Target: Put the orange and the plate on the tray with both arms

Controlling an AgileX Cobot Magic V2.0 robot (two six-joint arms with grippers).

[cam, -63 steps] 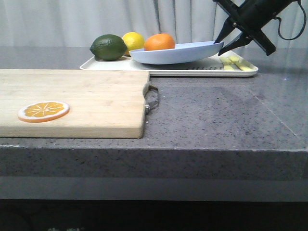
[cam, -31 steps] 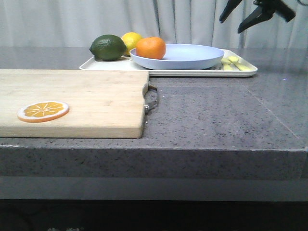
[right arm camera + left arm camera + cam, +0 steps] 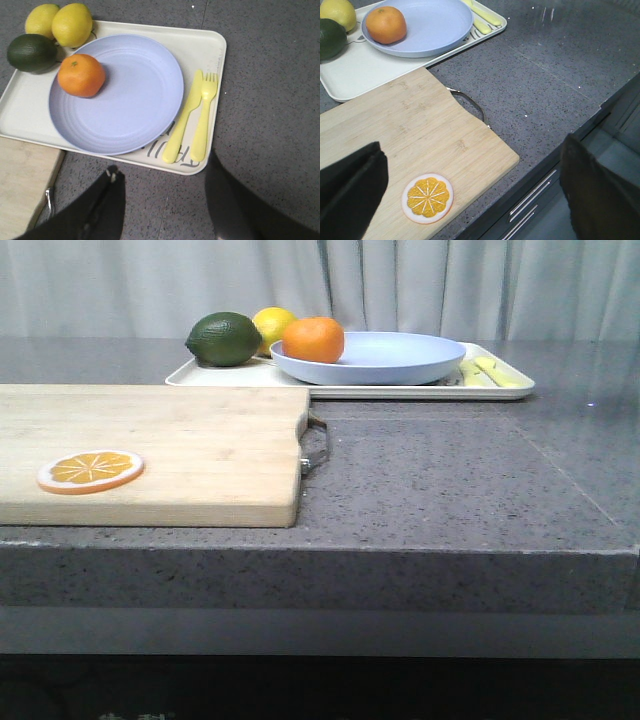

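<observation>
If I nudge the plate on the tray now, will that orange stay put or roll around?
Probably it stays put, though the orange is round and smooth, sitting loose on the plate near one side, with nothing bracing it. The plate is shallow, so its low rim might not stop a quick roll. It looks slightly flattened, which may steady it against a slow, gentle push on the tray.

Kitchen setting, speckled grey stone counter (image 3: 450,480), wooden cutting board (image 3: 150,450), drawer handles (image 3: 527,212) below (counter front)
</observation>
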